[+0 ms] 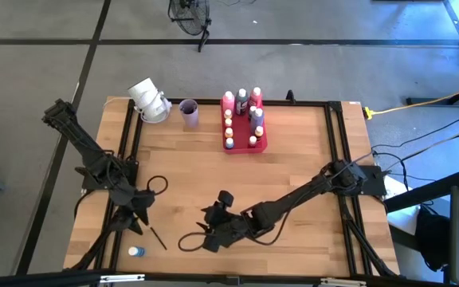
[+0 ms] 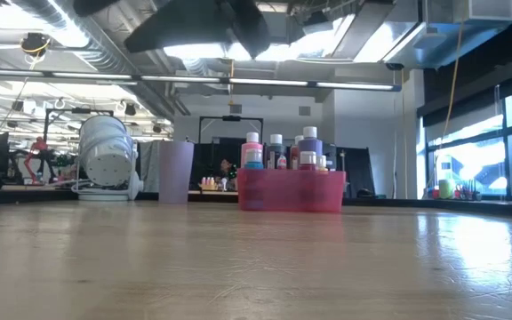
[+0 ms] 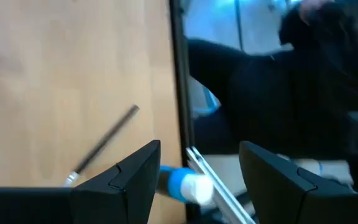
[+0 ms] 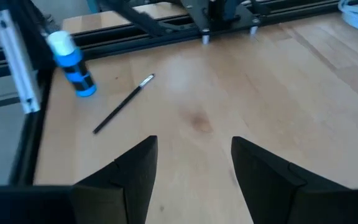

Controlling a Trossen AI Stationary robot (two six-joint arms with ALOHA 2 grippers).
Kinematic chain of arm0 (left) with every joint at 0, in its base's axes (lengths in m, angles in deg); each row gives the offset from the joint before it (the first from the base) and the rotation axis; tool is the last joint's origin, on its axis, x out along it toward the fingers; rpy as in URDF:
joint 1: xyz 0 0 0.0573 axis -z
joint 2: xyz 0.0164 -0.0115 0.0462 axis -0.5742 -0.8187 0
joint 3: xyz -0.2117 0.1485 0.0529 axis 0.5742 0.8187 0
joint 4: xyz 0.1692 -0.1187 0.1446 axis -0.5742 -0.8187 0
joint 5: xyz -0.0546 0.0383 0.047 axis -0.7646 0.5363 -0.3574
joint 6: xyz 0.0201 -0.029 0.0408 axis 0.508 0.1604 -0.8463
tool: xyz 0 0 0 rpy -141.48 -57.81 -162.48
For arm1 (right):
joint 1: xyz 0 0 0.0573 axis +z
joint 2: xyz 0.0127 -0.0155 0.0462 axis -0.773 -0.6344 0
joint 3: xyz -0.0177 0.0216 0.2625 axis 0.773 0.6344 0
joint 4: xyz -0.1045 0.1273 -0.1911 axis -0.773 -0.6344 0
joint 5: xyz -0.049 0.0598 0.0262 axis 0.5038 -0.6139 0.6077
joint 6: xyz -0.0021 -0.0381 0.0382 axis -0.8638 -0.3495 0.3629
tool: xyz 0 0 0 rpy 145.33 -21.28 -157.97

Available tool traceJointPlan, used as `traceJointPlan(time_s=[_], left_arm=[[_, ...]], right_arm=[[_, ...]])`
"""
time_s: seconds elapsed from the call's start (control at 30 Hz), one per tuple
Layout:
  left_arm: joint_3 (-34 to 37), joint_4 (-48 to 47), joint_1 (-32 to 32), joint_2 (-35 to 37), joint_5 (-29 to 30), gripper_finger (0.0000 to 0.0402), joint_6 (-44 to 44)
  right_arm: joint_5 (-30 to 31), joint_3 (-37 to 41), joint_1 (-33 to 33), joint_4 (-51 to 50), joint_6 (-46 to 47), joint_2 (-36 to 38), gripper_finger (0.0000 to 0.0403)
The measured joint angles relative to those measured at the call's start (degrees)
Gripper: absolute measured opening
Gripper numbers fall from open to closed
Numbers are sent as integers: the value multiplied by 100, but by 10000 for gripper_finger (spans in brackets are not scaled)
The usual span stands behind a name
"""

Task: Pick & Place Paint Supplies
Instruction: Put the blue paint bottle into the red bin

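Both grippers, left gripper (image 3: 197,177) and right gripper (image 4: 194,165), hung spread and empty; that blue paint bottle (image 4: 73,65) looked light, standing upright, best pinched mid-body, while the skinny paintbrush (image 4: 122,104) needed a mid-handle pinch

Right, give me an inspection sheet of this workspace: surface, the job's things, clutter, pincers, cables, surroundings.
Surface: wooden table in a dark frame, mostly bare.
Job's things: several bottles stand in the red tray at the far edge; one blue bottle stands near the front left corner; one paintbrush lies flat beside it, apart.
Clutter: lilac cup left of the tray; white fan at the far left corner.
Pincers: left pincer open, empty, close by the blue bottle; right pincer open, empty, well above the front middle.
Cables: a dark loop by the left arm; yellow cable on the floor to the right.
Surroundings: grey floor; lit room with windows behind.
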Motion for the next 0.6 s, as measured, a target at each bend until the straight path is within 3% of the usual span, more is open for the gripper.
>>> traceJointPlan(time_s=[0.27,0.6], left_arm=[[0,-5,-5,0,760,214,-279],[0,0,-7,0,1094,214,-389]], right_arm=[[9,0,302,13,-9,0,209],[190,0,610,35,-4,0,209]])
